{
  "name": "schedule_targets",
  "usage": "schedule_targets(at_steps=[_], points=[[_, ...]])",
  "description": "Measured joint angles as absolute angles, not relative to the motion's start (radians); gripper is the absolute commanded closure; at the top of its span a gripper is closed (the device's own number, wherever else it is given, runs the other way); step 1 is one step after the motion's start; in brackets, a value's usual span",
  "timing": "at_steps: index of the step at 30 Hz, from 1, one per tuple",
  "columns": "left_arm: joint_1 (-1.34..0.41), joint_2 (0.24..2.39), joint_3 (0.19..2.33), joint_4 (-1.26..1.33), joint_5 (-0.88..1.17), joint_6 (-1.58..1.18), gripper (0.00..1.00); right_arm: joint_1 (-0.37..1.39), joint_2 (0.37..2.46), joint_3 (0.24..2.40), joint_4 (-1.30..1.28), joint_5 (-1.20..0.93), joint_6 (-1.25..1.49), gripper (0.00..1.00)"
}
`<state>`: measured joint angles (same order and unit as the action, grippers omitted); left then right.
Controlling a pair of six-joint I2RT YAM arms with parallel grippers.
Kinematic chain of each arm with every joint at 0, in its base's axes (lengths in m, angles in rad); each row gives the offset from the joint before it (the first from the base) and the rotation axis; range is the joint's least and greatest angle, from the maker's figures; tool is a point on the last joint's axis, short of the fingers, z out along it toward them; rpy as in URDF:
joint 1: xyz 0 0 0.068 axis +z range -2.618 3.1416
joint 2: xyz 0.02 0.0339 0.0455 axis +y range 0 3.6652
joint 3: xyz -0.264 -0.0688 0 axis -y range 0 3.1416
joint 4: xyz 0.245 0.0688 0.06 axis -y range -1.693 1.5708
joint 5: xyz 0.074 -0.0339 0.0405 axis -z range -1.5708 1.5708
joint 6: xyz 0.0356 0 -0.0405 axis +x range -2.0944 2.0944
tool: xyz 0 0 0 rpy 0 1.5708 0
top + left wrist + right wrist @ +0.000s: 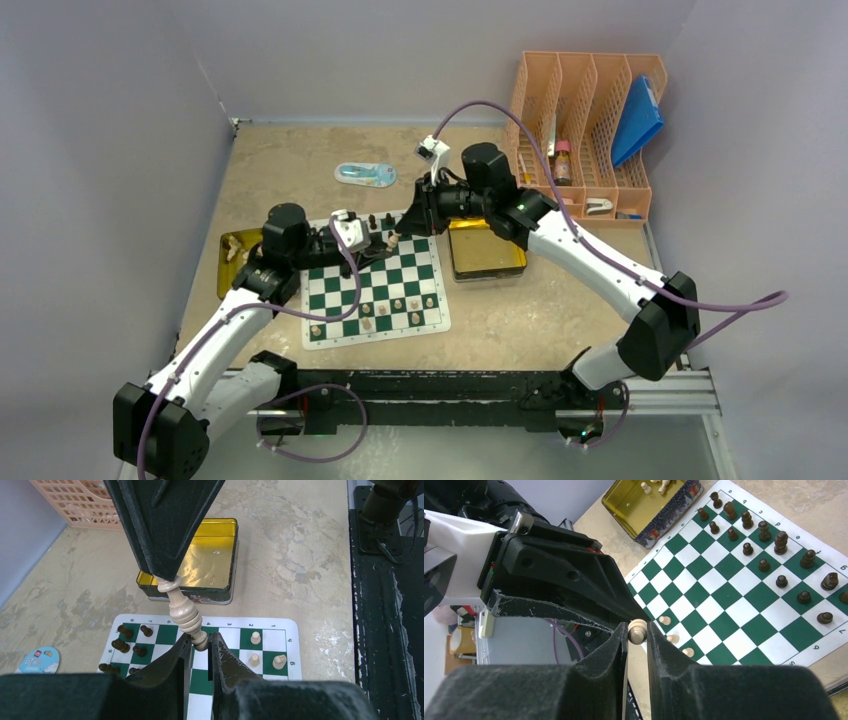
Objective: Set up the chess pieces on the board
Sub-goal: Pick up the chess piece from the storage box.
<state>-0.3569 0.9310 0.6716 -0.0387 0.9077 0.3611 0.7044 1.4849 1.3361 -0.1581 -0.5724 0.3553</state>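
Cream piece (182, 611) — L end effector (201, 641) pinches base, R end effector (638, 631) pinches top.

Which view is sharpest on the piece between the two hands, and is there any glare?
Left wrist: cream piece crisp; gold tin floor glares mildly. Right wrist: only the piece's end shows, sharp; the right hand is a soft dark foreground mass. Top external: soft, piece barely resolvable.
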Motion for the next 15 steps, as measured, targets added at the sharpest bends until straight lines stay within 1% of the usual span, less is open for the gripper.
schedule_targets(at_steps=[8, 15], points=[[-0.361, 0.938, 0.656, -0.005, 0.797, 0.31, 1.0, 0.7, 1.43, 1.26, -0.102, -0.558, 0.356, 0.88], [-0.361, 0.932, 0.607, 0.021, 0.712, 0.252, 1.0, 0.7, 1.362, 1.201, -0.037, -0.507, 0.35, 0.88]])
